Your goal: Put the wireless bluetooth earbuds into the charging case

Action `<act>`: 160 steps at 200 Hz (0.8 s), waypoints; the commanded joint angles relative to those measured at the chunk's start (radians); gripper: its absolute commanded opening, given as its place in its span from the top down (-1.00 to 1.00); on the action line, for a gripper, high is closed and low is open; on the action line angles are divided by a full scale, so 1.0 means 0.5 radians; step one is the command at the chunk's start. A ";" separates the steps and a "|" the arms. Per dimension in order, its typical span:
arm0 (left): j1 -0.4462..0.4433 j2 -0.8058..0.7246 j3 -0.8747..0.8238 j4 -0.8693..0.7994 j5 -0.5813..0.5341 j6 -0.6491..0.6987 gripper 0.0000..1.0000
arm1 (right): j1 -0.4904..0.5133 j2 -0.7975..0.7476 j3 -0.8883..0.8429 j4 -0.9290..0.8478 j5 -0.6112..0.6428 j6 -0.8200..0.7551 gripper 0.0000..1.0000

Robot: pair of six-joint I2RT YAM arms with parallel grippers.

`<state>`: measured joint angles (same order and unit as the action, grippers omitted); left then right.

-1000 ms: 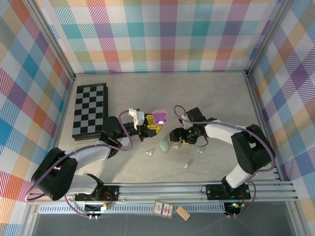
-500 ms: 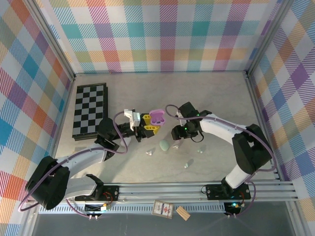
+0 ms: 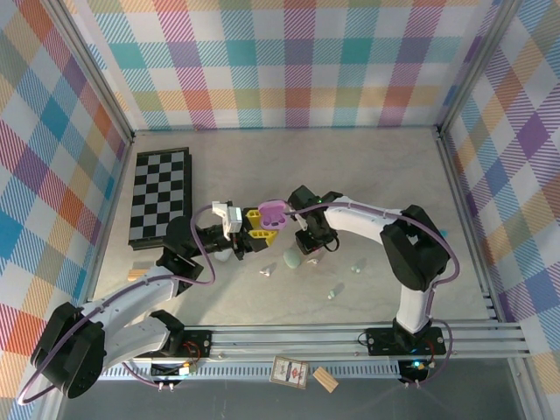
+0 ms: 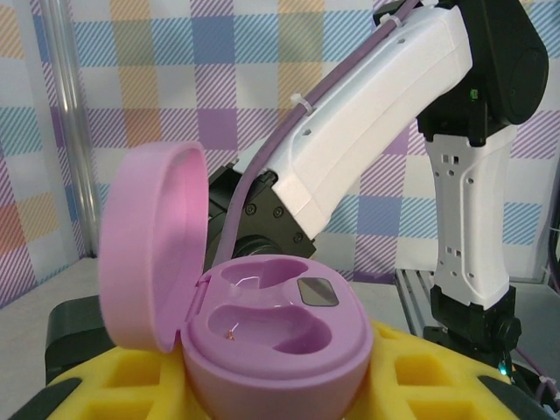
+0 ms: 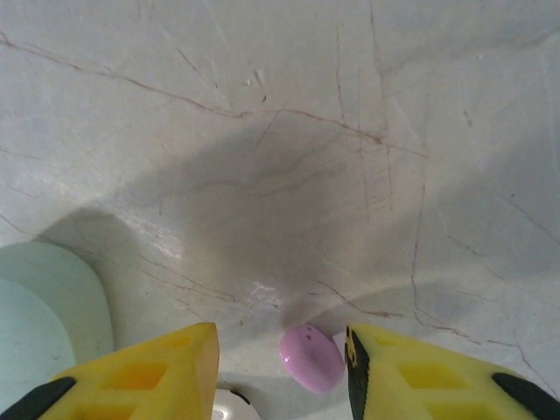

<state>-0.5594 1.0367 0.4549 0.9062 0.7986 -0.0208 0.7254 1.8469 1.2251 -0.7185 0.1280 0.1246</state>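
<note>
The left gripper (image 3: 261, 222) is clamped on a case (image 4: 276, 350); the right gripper (image 5: 282, 339) is pointed down, jaws apart.

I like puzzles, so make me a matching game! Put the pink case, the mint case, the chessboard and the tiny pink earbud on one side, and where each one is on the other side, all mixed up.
Things:
1. pink case
2. mint case
3. chessboard
4. tiny pink earbud

Places:
A. lying flat at the left side of the table
B. on the table between the right jaws, which stand apart
C. held up in the left jaws, lid open
D. on the table just beside the right jaws, not between them

Pairs: 1-C, 2-D, 3-A, 4-B
</note>
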 commanded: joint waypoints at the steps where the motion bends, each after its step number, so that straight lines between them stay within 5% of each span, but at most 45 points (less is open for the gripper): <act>1: 0.027 -0.019 0.014 -0.045 0.000 0.062 0.36 | 0.018 0.046 0.054 -0.132 0.055 -0.063 0.15; 160: 0.026 0.056 0.052 -0.004 0.023 0.042 0.36 | -0.036 0.149 0.191 -0.131 0.213 0.003 0.47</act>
<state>-0.5594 1.0615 0.4549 0.8883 0.7994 -0.0093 0.7231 1.8942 1.2686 -0.7666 0.2169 0.1188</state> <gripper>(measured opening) 0.351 0.275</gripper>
